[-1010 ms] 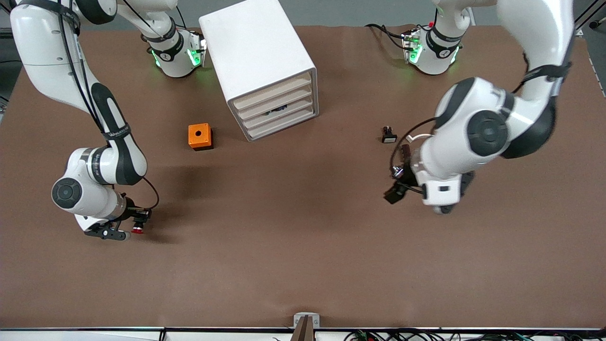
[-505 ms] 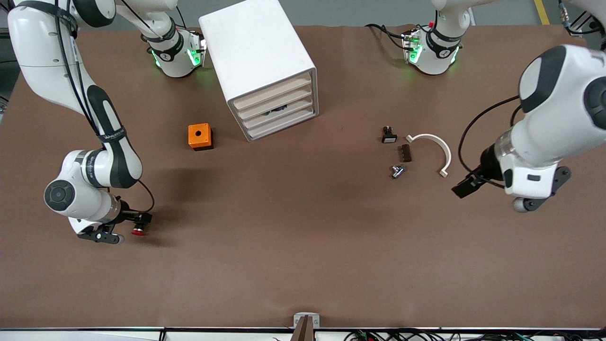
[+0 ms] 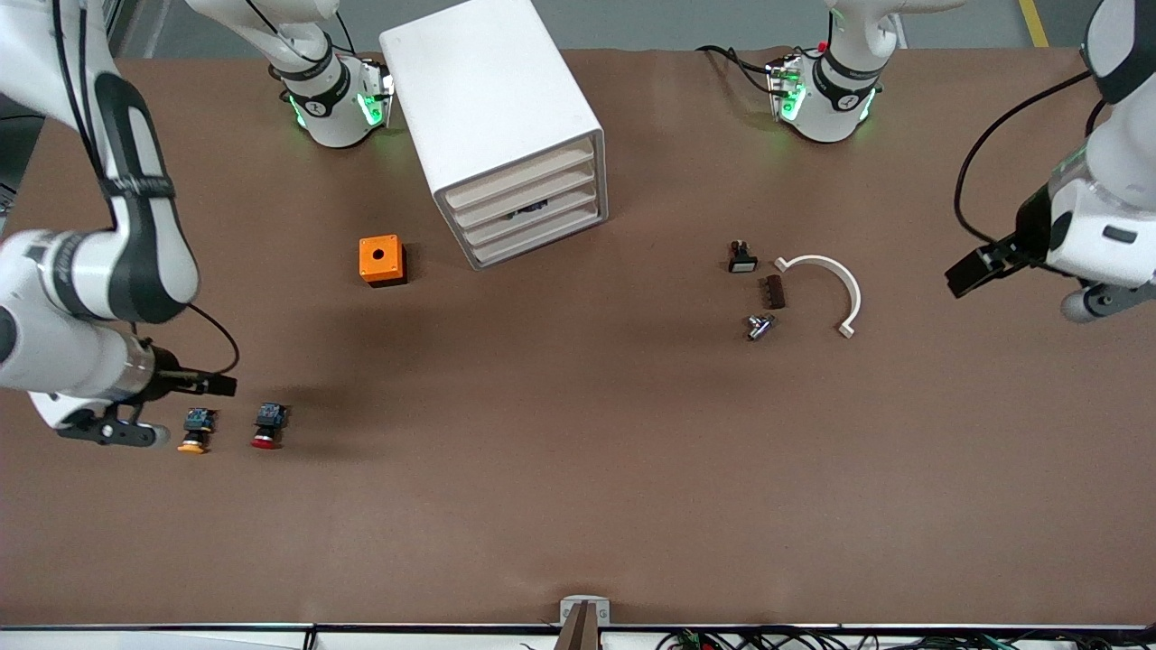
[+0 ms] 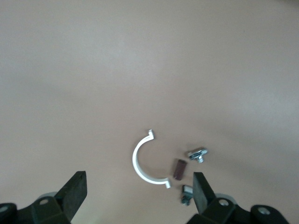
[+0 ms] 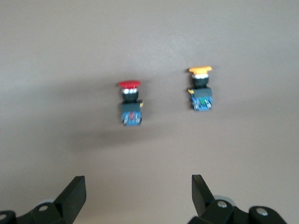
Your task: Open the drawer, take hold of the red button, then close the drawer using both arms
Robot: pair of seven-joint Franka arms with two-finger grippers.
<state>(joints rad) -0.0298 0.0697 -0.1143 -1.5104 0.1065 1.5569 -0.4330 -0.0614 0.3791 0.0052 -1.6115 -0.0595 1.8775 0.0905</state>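
The red-capped button (image 3: 265, 424) (image 5: 131, 102) lies on the brown table near the right arm's end, free of any grip. My right gripper (image 3: 113, 433) (image 5: 138, 186) hangs open and empty over the table beside it. The white drawer cabinet (image 3: 506, 126) stands toward the arms' bases, and its drawers (image 3: 528, 208) look pushed in. Above the table at the left arm's end, my left gripper (image 3: 1097, 301) (image 4: 138, 184) is open with nothing in it.
An orange-yellow-capped button (image 3: 194, 431) (image 5: 201, 91) lies beside the red one. An orange box (image 3: 382, 260) sits by the cabinet. A white half-ring (image 3: 853, 293) (image 4: 134, 161), brown block (image 3: 774, 292), metal bolt (image 3: 759, 326) and white-faced black button (image 3: 741, 257) lie together.
My right gripper opened, left the red button on the table and drew up and away. The left arm swung off the small parts toward its end of the table.
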